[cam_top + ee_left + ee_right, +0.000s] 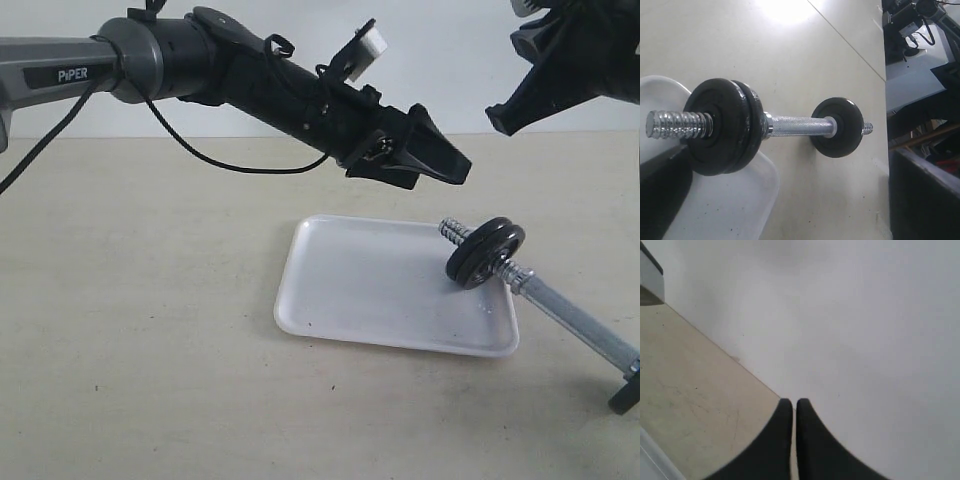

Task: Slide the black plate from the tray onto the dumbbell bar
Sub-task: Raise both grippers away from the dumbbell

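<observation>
The dumbbell bar (560,315) lies slanted on the table, its threaded end (675,125) over the right corner of the white tray (370,290). The black plate (707,127) is on the bar, pressed against a second black disc (751,131), and both stand on the tray (725,200). Another black disc (837,127) sits near the bar's far end. My left gripper (450,165) hangs open above the tray's far edge, a little way off the plate (485,252), holding nothing. My right gripper (505,118) is raised at the upper right, shut and empty (794,402).
The beige table (150,330) runs to a white wall (450,60) at the back. Beyond the table's edge in the left wrist view stands dark equipment (915,75).
</observation>
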`<action>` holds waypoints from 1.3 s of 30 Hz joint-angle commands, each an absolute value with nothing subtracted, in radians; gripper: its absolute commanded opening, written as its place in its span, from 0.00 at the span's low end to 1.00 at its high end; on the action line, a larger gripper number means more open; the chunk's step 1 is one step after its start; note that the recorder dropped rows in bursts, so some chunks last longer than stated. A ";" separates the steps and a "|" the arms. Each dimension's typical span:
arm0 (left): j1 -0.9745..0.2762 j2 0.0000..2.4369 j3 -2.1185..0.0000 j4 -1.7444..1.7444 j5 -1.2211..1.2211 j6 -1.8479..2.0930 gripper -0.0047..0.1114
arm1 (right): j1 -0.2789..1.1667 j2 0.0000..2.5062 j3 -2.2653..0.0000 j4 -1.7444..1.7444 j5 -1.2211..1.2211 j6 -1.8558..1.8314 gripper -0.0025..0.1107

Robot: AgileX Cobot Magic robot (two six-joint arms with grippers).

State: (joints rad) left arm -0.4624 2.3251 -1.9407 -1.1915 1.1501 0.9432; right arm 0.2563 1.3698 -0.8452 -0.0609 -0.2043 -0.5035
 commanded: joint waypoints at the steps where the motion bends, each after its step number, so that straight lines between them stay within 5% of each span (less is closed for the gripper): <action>1: -0.452 2.310 -1.948 -1.188 1.147 0.935 0.95 | 0.252 1.369 -0.841 -0.055 -0.202 -0.499 0.02; 7: -0.438 2.310 -1.948 -1.183 1.147 0.918 0.93 | 0.252 1.369 -0.841 -0.038 -0.202 -0.495 0.02; 10: -0.431 2.310 -1.948 -1.177 1.152 0.906 0.84 | 0.252 1.369 -0.841 -0.035 -0.202 -0.495 0.02; 14: -0.425 2.310 -1.948 -1.145 1.168 0.906 0.54 | 0.252 1.369 -0.841 -0.036 -0.202 -0.495 0.02; 18: -0.417 2.310 -1.948 -1.130 1.212 0.906 0.08 | 0.252 1.369 -0.841 -0.036 -0.202 -0.495 0.02; 39: -0.400 2.307 -1.948 -1.026 1.161 0.908 0.08 | 0.238 1.369 -0.847 0.023 -0.110 -0.454 0.02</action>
State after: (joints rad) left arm -0.4028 2.3251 -1.9407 -1.0628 1.1724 0.9098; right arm 0.2543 1.3698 -0.8452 -0.0068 -0.1375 -0.4592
